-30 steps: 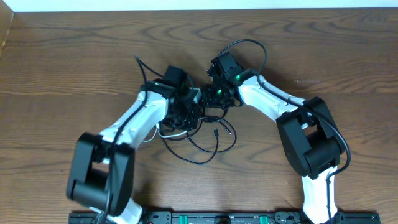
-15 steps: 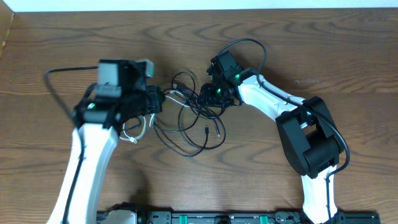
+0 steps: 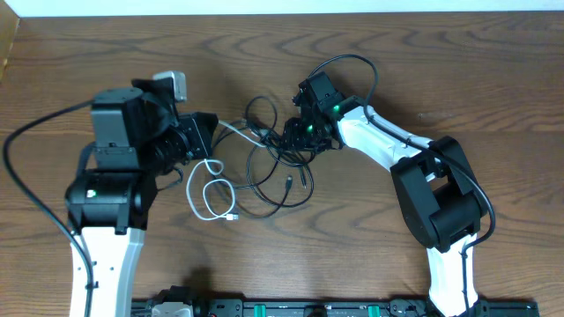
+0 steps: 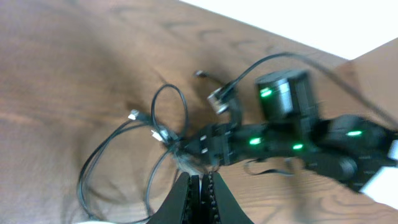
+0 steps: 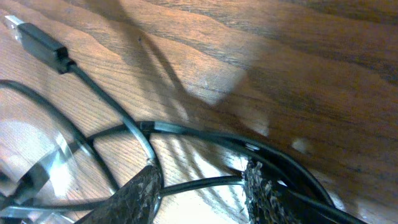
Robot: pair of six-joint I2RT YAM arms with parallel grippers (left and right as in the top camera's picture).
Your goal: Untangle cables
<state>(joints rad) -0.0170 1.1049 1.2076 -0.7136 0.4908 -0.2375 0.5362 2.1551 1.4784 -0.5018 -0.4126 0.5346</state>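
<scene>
black cords (image 3: 275, 143) lay knotted between the two grippers; count unclear, two at least. one white cord (image 3: 231, 216) hung looped from the left gripper, just beside the knot, on the left arm's side. right gripper (image 5: 202, 186) sat in the knot, part spread, straddling a black strand without pinching it. left gripper (image 4: 199, 180) was pressed together, tips toward the knot; the white cord was caught. right arm nearer. any parting pull would likely run left-right.

Left arm (image 3: 106, 198) upright, left fingers (image 4: 180, 199) pressed together; right arm (image 3: 379, 145) reaching inward, low, right fingers (image 5: 140, 193) apart.
</scene>
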